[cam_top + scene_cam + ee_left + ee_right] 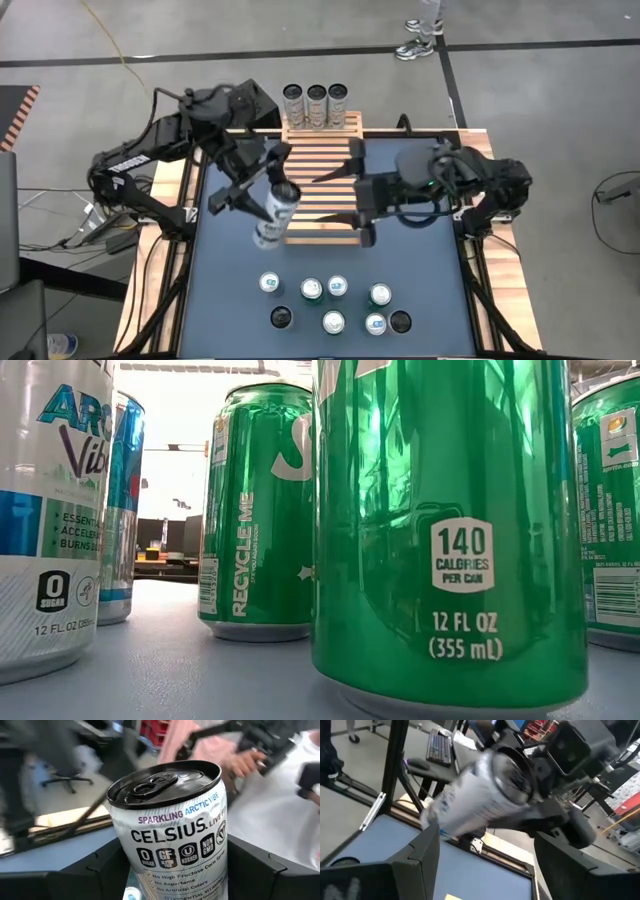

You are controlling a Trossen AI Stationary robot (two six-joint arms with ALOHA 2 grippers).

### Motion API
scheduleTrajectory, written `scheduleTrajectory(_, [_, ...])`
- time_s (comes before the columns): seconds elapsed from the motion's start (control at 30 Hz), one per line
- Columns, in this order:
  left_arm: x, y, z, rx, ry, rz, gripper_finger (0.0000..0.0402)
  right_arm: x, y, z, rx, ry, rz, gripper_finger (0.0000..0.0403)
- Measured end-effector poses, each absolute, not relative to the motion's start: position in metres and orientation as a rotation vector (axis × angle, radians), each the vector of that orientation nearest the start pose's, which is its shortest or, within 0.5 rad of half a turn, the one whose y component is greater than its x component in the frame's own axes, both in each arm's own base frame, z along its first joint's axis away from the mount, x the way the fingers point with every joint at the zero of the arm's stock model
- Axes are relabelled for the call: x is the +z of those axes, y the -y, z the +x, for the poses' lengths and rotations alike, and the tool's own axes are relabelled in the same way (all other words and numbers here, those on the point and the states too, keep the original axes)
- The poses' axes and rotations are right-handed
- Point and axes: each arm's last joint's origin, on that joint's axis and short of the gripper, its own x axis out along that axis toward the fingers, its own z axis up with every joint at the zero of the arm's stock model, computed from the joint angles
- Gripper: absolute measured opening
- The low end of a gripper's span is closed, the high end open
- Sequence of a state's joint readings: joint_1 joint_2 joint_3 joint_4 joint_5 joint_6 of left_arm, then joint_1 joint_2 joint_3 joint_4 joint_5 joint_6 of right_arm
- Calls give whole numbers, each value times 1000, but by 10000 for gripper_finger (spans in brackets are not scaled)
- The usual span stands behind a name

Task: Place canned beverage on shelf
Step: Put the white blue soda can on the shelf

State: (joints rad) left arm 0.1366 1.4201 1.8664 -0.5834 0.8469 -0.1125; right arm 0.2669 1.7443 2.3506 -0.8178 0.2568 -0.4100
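Note:
My left gripper (262, 200) is shut on a white Celsius can (175, 830) with a black top, held up over the near left part of the slatted wooden shelf (325, 160). In the high view the can (275, 212) shows tilted. My right gripper (360, 192) hangs open over the shelf's right part, pointing toward the can, with nothing between its fingers (420, 860). The right wrist view shows the can (470, 800) and the left gripper beyond them. My left gripper pinches the can's side wall (132, 870) between its two fingers (95, 870), one on each side of the body above the label's middle. The fingers come in about level from the table's left. The can is lifted clear and tilted, its black top uppermost.
Three cans (315, 105) stand in a row at the shelf's far end. Several more cans (335, 305) stand on the blue table's near part; the low view shows green ones (450, 530) close up. A person's shoes (420, 40) show on the floor beyond the table.

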Motion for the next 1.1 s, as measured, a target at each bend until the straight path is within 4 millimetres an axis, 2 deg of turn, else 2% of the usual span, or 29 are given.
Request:
scheduleTrajectory(0.1, [508,-6,264,-743,-189,-153,261,536,-83,312,65,-176,-473,276])
scheduleTrajectory(0.27, [501,2,270,-770,-225,-142,261,550,-87,293,119,-103,-410,276])
scheduleTrajectory(0.43, [492,4,279,-757,-269,-133,261,554,-90,287,404,-60,-288,276])
scheduleTrajectory(0.57, [484,3,289,-754,-309,-149,261,549,-92,292,421,-88,-274,276])
scheduleTrajectory(0.77, [468,4,304,-809,-376,-190,261,534,-93,310,421,-135,-380,276])
scheduleTrajectory(1.1, [463,5,309,-877,-409,-241,261,514,-96,324,452,-245,-471,276])
